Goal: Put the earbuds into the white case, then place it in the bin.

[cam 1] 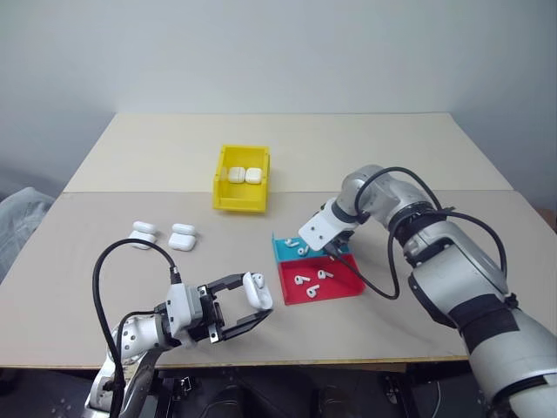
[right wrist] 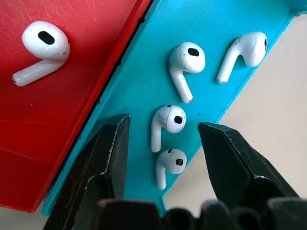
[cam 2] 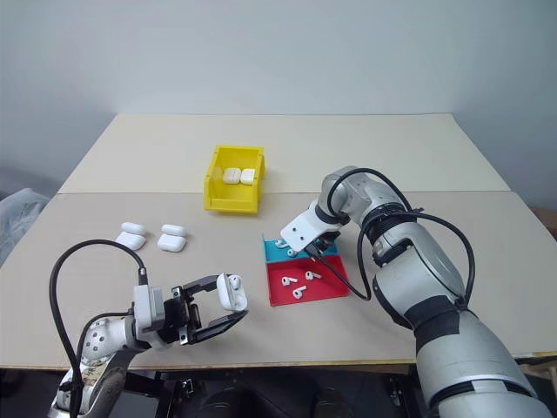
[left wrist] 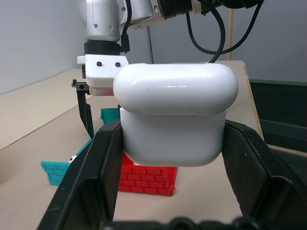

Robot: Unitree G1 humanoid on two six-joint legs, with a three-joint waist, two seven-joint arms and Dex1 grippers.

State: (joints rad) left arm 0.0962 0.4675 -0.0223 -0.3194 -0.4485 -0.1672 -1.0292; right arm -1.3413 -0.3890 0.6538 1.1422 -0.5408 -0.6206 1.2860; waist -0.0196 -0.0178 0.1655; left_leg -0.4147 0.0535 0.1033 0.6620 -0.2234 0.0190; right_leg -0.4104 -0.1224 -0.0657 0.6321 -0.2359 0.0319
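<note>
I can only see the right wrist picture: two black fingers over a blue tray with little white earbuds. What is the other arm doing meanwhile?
Observer: The left gripper is shut on a white case, held above the table's near edge.
Operator: Is that case open, ready for the buds?
Observer: Yes, its lid is swung open.
Operator: Where does it go once filled?
Observer: Into a yellow bin farther back on the table; two cases already lie in it.
Operator: Any spare cases?
Observer: Two more lie on the table, on the robot's left of the trays.
</note>
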